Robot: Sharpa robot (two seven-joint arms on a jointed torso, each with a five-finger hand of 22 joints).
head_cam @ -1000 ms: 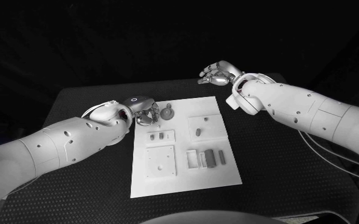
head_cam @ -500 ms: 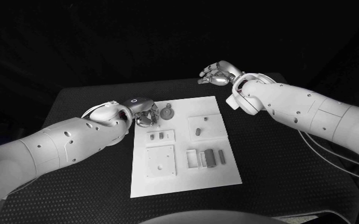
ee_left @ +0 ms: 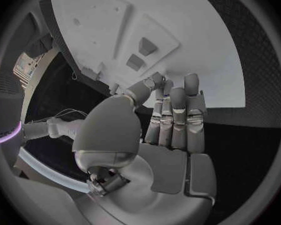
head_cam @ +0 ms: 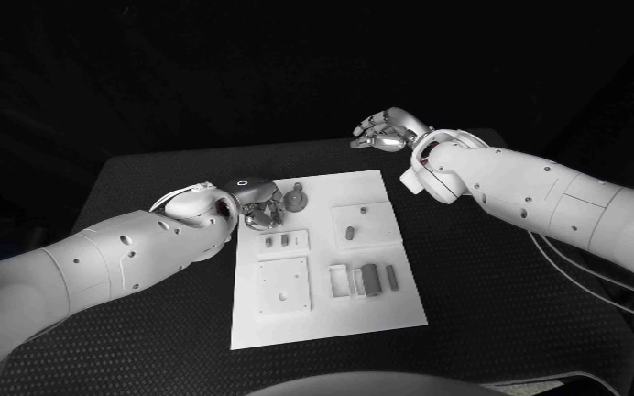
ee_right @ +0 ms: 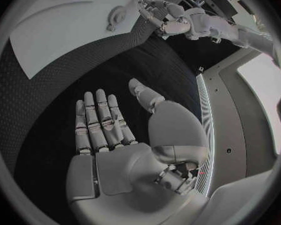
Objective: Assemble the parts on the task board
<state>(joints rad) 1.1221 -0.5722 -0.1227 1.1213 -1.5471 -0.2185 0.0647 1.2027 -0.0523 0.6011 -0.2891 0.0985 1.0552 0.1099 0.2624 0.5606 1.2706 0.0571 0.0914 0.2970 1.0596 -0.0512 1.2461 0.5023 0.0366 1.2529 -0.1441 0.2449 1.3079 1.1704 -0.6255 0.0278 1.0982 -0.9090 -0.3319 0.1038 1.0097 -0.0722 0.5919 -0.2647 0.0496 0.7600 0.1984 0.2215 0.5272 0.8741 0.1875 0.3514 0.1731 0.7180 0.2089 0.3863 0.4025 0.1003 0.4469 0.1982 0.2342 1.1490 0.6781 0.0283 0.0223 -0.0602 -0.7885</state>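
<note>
The board (head_cam: 323, 300) lies in the middle of the black table (head_cam: 146, 323), its long side running away from the robot. On it, a round part with a stem (head_cam: 296, 198) lies near the far left corner. A small dark part (head_cam: 349, 232) sits on a raised square right of that, at the board's right half. Two small parts (head_cam: 277, 241) stand side by side in a raised plate on the left half, and nearer the robot on that side lies a larger square plate (head_cam: 283, 286) with small holes. To its right, a row of upright blocks (head_cam: 364, 279) stands near the board's right edge.

The left hand (head_cam: 259, 209) hangs over the board's far left edge, just beside the round part. In the left wrist view its fingers (ee_left: 178, 117) are straight and close together, the thumb set against them, with a small part pinched between; the two small parts (ee_left: 140, 54) lie past the fingertips.

The right hand (head_cam: 386, 130) is raised beyond the board's far right corner, well apart from it. It is wide and holds nothing, its fingers (ee_right: 100, 120) stretched over bare table.
</note>
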